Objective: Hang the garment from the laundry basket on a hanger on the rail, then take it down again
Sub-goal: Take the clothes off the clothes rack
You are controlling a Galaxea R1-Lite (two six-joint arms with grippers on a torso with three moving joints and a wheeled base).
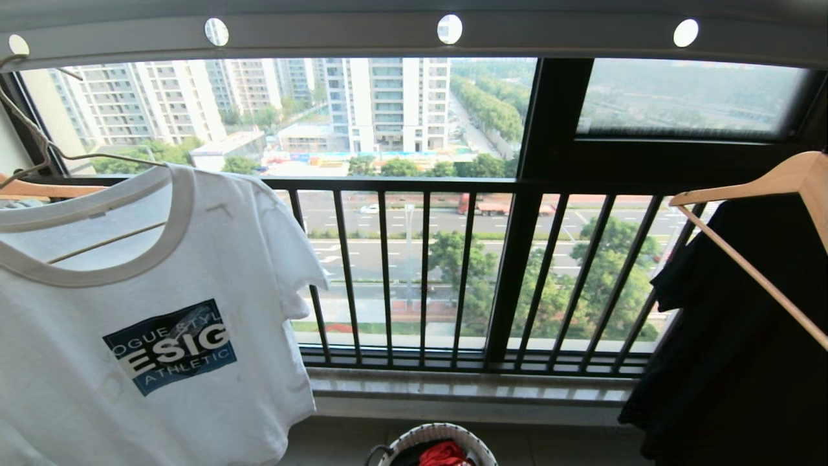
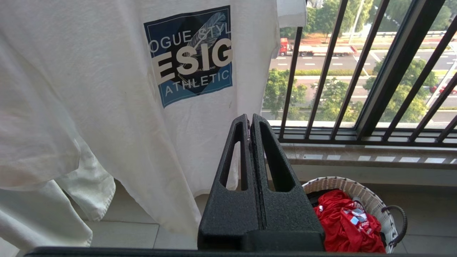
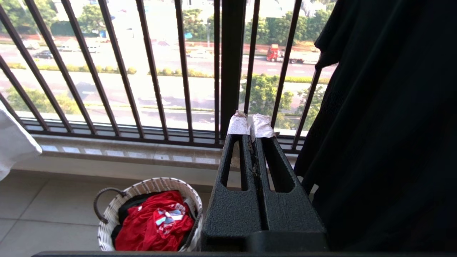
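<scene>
The white T-shirt [image 1: 149, 310] hangs at the left of the scene on the thin cream hanger [image 1: 39, 145], whose wire neck rises toward the pale grey rail [image 1: 414, 40] overhead; the hook itself sits at the picture's edge and its seat on the rail cannot be confirmed. One wire arm of the hanger shows through the ribbed collar, which explains why the shirt drapes open and flat, chest print facing the robot. A wooden hanger [image 1: 757, 188] at the right carries a black garment [image 1: 737, 336], well apart from the shirt. On the floor below the window railing [image 1: 420, 272], the laundry basket [image 1: 446, 432] holds a red garment [image 1: 443, 455]. Both arms sit low and near, outside the head view. The left gripper [image 2: 250, 119] has its jaws pressed together on nothing, just in front of the shirt's hem; the right gripper [image 3: 250, 123] likewise has its taped jaws pressed together and empty, beside the black garment. Judged from this layout, the hanging step appears complete and the taking-down has not begun.
</scene>
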